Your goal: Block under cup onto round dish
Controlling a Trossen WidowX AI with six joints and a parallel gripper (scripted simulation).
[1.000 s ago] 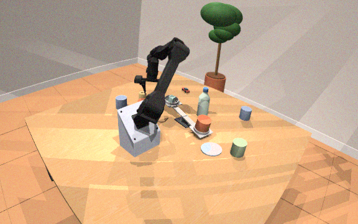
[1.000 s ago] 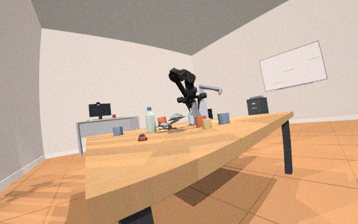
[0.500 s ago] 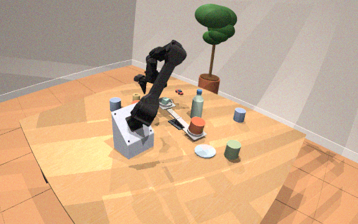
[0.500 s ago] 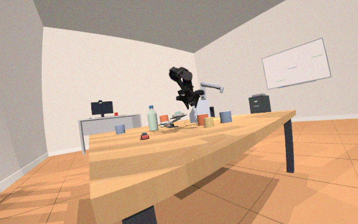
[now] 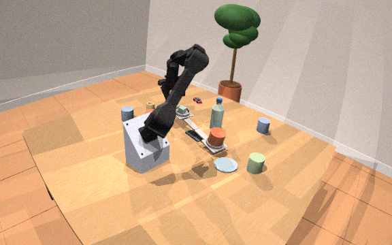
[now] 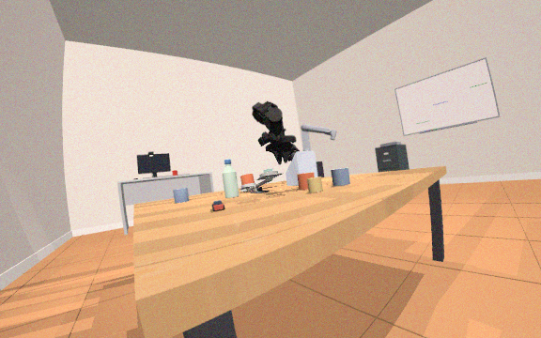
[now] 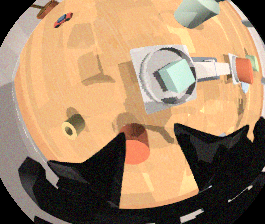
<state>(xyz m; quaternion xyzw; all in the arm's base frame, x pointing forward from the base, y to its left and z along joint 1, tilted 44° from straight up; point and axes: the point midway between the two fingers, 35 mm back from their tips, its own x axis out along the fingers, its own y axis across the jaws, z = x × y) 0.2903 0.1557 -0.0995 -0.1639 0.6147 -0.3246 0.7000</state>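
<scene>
The balance (image 5: 196, 128) (image 7: 153, 103) is tilted, with its block end higher. A mint block (image 5: 182, 109) (image 7: 179, 77) sits uncovered in the ring on that raised end. One orange-red cup (image 5: 216, 137) (image 6: 247, 179) (image 7: 244, 70) stands on the lower end. The other orange-red cup (image 6: 305, 181) (image 7: 137, 151) stands upright on the table near the arm's base, mostly hidden in the top view. My gripper (image 6: 285, 161) (image 7: 149, 131) is open and empty, in the air above the table, beside the block end. The round dish (image 5: 226, 165) is empty.
A bottle (image 5: 217, 116) (image 6: 230, 180) stands beside the balance. A green cylinder (image 5: 255, 163) is near the dish. Blue cylinders (image 5: 263, 126) (image 6: 340, 176), a yellow ring-like cylinder (image 6: 315, 185) (image 7: 73, 126) and a toy car (image 5: 197, 100) (image 7: 63, 20) stand around.
</scene>
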